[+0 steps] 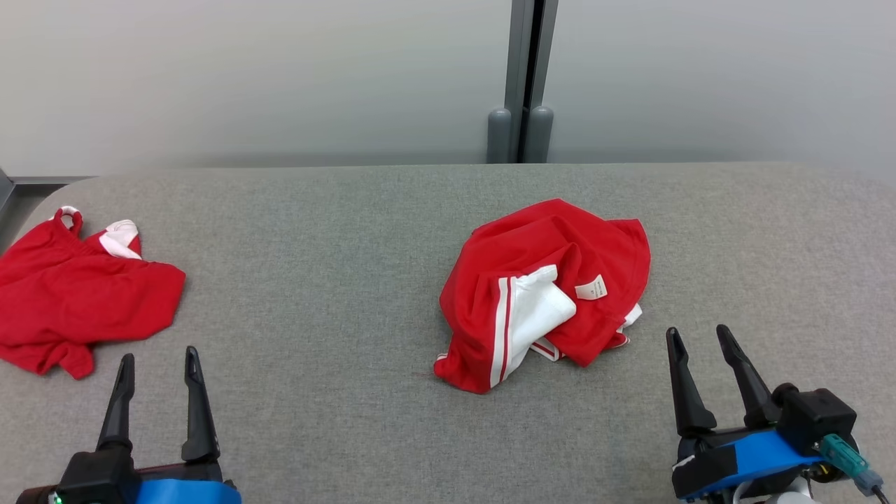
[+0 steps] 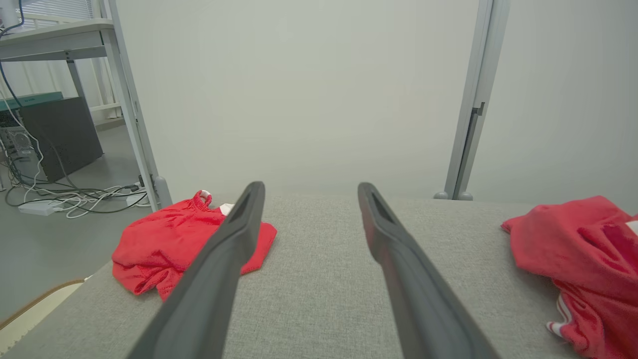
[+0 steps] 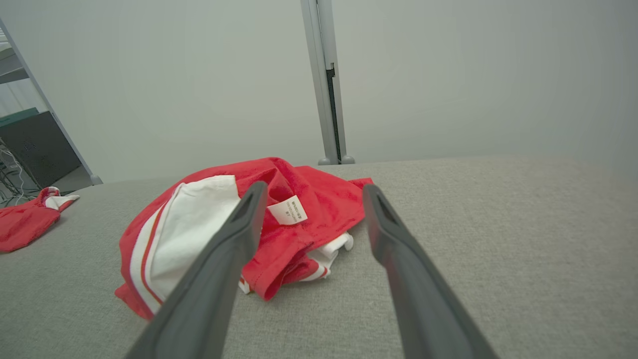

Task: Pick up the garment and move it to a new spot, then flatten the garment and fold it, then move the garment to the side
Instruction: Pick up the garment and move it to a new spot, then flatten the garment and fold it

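Left fingers, right fingers: both pairs spread wide, empty. Garment: crumpled red-white heap mid-tabletop, near right fingers. Looks light, soft and floppy, so probably sags when lifted. Best bet: pinch near red edge. Spare red garment far left.

garment: soft red cloth, matt (white panels look smoother)
bench: grey woven fabric, coarse, matt
left claw, right claw: dark matt plastic
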{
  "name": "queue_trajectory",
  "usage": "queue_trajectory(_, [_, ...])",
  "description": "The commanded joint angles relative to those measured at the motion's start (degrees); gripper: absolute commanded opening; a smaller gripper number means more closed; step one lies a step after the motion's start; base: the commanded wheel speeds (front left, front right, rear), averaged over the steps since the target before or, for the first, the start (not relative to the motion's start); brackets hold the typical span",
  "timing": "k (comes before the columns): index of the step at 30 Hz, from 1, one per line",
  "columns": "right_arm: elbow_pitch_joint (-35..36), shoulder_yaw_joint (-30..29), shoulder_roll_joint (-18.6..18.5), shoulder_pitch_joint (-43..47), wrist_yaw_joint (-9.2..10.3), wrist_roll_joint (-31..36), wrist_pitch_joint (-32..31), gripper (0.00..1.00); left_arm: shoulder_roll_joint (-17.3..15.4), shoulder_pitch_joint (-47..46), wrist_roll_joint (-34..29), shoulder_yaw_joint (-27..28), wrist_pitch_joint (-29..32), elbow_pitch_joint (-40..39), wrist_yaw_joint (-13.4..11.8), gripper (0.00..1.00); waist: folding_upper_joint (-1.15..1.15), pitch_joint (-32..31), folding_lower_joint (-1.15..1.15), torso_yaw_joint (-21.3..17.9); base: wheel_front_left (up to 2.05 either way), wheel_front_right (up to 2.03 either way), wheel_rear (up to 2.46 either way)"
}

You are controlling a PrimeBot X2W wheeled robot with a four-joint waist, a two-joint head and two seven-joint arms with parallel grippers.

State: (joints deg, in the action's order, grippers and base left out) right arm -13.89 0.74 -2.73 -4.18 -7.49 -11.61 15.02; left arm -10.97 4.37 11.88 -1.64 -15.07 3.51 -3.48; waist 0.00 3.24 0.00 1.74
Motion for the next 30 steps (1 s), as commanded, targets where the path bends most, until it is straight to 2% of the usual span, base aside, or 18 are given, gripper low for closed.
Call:
queue_trajectory(1, [-0.25,-0.06,-0.29,0.96,-0.01,0.55,0.24,1.00,0.18,0.42,-0.47,0.27,-0.14,0.40,0.26,1.00,0.00,-0.22,0.00,-0.03,0.00,0.00,0.00])
queue_trajectory(8, [-2.21,-0.55,-0.28,2.45,-0.01,0.89,0.23,1.00,3.32,0.94,-1.94,2.50,-0.15,2.90,2.16,1.00,0.00,-1.31,0.00,0.18,0.00,0.00,0.00])
queue_trajectory(13, [-2.85,-0.75,-0.29,2.71,-0.01,1.04,0.24,1.00,4.41,0.41,-3.41,3.62,-0.15,3.52,3.54,1.00,0.00,-1.25,0.00,0.16,0.00,0.00,0.00])
queue_trajectory(30, [-3.79,-0.25,-0.29,2.24,-0.02,0.46,0.24,1.00,6.42,-0.13,-5.63,7.11,-0.15,4.05,5.74,1.00,0.00,-1.69,0.00,-0.63,0.00,0.00,0.00])
